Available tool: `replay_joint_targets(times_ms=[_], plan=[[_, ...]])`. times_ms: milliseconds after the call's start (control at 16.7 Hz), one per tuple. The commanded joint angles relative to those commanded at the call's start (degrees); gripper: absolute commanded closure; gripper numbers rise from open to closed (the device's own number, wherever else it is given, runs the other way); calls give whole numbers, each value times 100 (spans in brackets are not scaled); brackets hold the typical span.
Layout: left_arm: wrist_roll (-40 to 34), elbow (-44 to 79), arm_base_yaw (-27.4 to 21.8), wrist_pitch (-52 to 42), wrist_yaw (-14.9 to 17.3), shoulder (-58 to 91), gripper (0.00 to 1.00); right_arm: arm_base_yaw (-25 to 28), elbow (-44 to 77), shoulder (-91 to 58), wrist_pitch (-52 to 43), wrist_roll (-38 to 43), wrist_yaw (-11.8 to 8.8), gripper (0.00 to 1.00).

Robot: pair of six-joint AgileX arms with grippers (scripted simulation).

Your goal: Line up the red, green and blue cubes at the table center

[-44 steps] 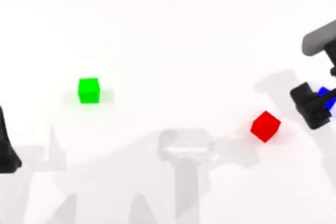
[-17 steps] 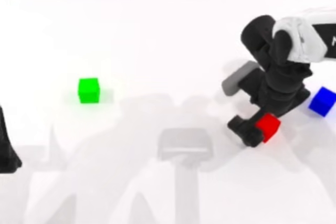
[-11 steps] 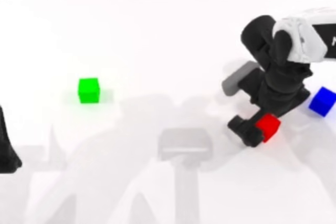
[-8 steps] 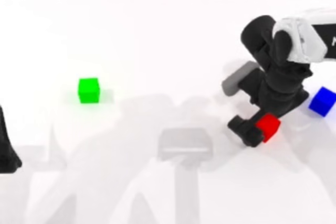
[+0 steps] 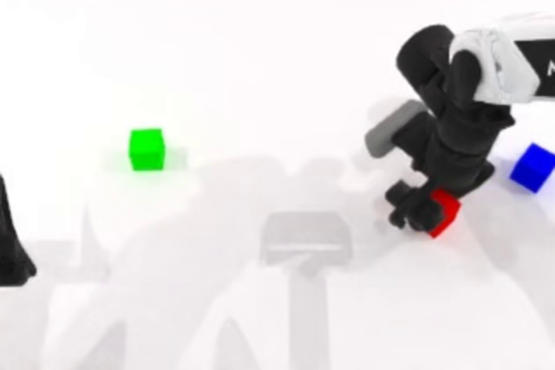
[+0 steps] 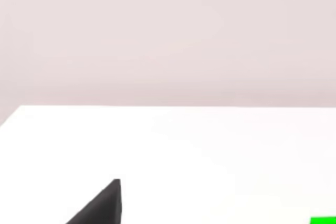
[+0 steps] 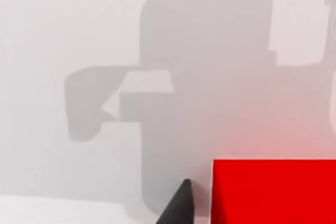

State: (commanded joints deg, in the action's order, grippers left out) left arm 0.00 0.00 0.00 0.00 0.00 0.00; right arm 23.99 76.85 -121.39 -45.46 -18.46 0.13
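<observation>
With my right gripper (image 5: 425,210) clenched on the red cube (image 5: 445,211) at the table's right side, the table center (image 5: 286,149) lies well off to its left, while my left arm stays parked.

We observe a white tabletop (image 6: 184,150) ending at a straight far edge against a plain pale backdrop. A dark wedge of our left hand (image 6: 102,207) enters at the frame edge. A sliver of the green cube (image 6: 323,220) shows at the corner.
</observation>
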Motion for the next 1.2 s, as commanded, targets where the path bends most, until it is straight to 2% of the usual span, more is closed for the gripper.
replay_joint_targets(times_ms=[480, 600, 1020, 1200], plan=[[0, 0, 0, 0, 0, 0, 0, 0, 0, 0, 0, 0, 0, 100], [0, 0, 0, 0, 0, 0, 0, -2, 95, 243, -133, 49, -68, 100], [0, 0, 0, 0, 0, 0, 0, 39, 875, 689, -1422, 37, -71, 100], [0, 0, 0, 0, 0, 0, 0, 43, 972, 774, -1544, 35, -72, 100]])
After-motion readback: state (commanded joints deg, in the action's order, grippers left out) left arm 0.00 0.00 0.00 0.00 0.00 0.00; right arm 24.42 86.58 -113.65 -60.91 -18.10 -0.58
